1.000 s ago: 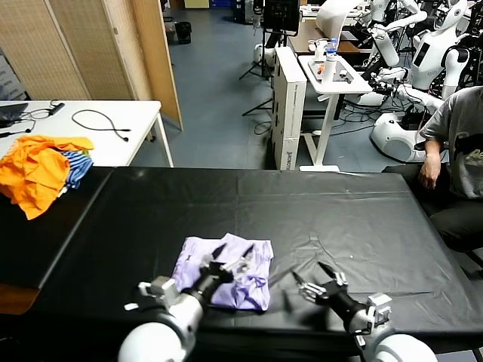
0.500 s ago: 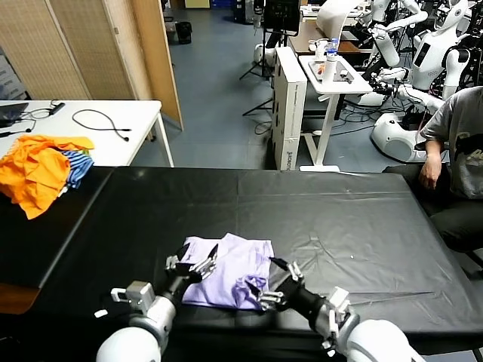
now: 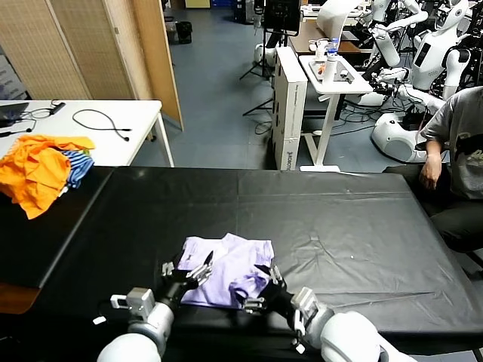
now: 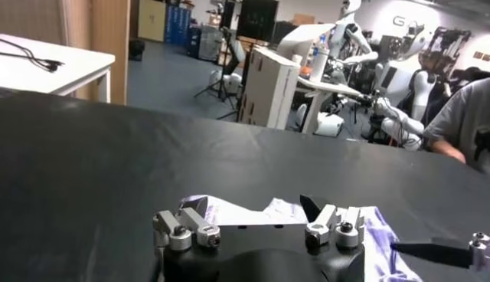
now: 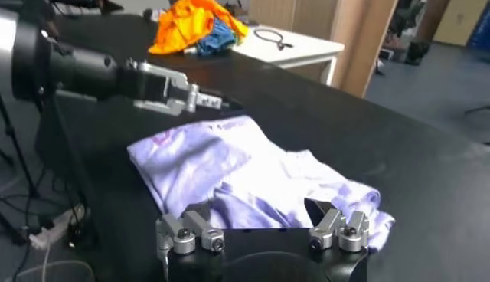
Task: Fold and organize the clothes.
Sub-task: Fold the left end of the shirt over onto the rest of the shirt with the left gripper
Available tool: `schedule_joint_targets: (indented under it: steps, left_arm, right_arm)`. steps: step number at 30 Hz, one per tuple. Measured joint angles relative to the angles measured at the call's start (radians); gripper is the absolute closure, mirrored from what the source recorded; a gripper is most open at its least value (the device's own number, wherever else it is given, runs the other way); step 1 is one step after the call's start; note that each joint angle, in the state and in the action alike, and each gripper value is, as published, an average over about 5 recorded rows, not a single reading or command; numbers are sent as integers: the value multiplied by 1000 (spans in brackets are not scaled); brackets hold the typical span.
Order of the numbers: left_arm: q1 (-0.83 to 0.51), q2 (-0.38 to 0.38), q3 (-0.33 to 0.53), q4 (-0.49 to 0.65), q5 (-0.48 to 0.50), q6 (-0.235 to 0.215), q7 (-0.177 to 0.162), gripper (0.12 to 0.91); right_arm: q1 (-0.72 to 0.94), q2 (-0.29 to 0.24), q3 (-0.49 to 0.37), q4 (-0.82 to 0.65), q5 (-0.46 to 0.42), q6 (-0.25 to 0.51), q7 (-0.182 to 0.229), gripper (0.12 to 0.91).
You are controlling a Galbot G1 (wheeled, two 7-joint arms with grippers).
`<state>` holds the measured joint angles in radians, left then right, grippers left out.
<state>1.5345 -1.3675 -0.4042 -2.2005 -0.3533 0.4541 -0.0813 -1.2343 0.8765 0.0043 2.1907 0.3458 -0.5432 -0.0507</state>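
Note:
The pale lavender T-shirt lies folded into a rough square, its near right corner bunched, on the black table near its front edge. My left gripper is open at the shirt's near left edge, jaws spread wide, holding nothing. My right gripper is open at the shirt's near right corner, jaws spread on either side of the cloth's edge. In the left wrist view the shirt lies just beyond my open left gripper. In the right wrist view the shirt lies just beyond my open right gripper, with the left gripper across it.
Bright orange garments with a blue-and-white striped one lie on the table's far left, beside a white table holding a black cable. A seated person is at the right. White robots and a cart stand behind.
My right gripper has moved left to the shirt's near right corner. My left gripper has drawn back from over the shirt to its near left edge. Both stayed open.

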Motion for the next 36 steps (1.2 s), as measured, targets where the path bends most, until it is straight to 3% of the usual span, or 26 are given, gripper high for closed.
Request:
schedule_joint_targets:
  steps: [5, 8, 16, 21, 30, 36]
  left_arm:
    - [0, -4, 3, 6, 5, -2, 0, 123]
    - [3, -2, 1, 6, 6, -3, 0, 123]
    - [2, 3, -1, 8, 8, -5, -1, 123]
    - [3, 6, -2, 9, 11, -6, -1, 123]
    - [7, 7, -3, 17, 19, -9, 0, 123]
    - [6, 11, -10, 27, 20, -15, 1, 123]
  right_arm:
    - [-96, 12, 79, 60, -2, -58, 81, 118]
    - [-181, 27, 132, 98, -2, -84, 107, 118]
    - [-351, 56, 201, 175, 19, 5, 57, 118]
    - [-345, 79, 203, 161, 44, 42, 68, 118]
    - [-288, 139, 194, 51, -32, 0, 105, 118]
    - [-305, 141, 223, 68, 10, 5, 89, 118]
